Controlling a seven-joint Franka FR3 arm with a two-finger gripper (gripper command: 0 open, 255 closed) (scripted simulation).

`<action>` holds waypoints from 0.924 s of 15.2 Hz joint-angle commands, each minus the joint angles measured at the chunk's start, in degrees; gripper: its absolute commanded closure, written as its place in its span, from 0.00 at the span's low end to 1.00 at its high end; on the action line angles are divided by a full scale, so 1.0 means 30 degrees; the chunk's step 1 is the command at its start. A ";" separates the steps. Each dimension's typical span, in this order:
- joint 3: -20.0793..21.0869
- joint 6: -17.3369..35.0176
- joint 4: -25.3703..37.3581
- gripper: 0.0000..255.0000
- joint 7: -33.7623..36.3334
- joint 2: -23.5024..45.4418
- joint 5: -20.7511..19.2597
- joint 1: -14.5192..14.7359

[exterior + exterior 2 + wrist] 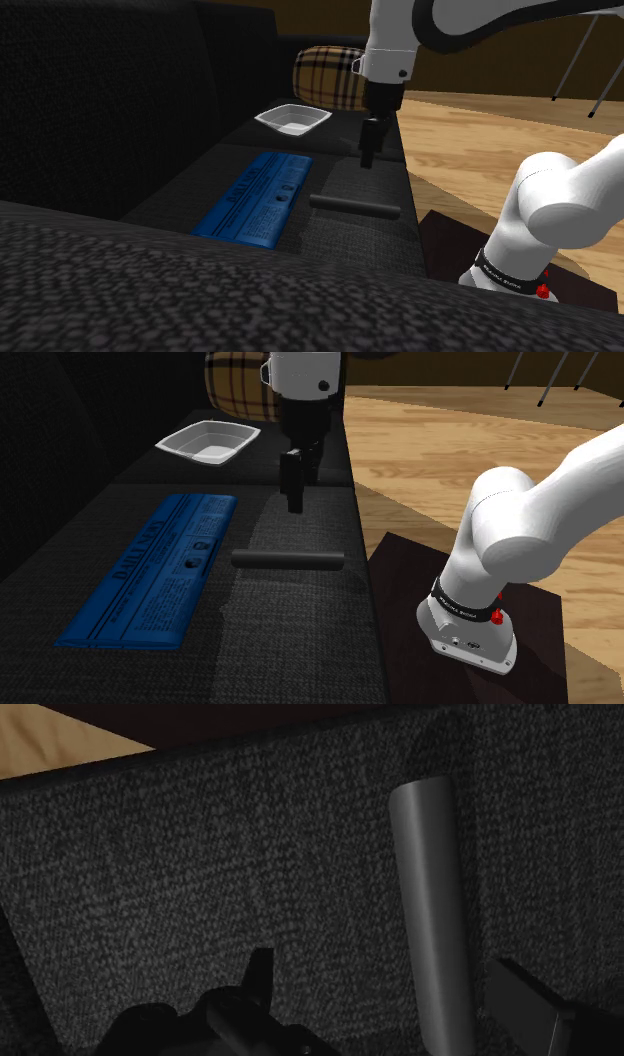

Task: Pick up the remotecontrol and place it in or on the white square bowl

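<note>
Shoulder view peeks low over the sofa's armrest [200, 290], second exterior looks nearly the same way (higher, closer); wrist view hugs the shared seat [250, 864].

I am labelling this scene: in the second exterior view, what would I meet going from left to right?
blue flat book → dark remote control → white arm's base on its stand. The white square bowl and the tool are left out, because they overlap these.
</note>
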 commanded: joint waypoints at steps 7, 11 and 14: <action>0.1521 0.2457 -0.1728 0.00 -0.1038 0.0833 0.1067 0.1779; 0.1755 0.3575 -0.2558 0.00 -0.1071 0.1114 0.1263 0.1857; 0.1851 0.4026 -0.2871 0.00 -0.1084 0.1251 0.1341 0.1887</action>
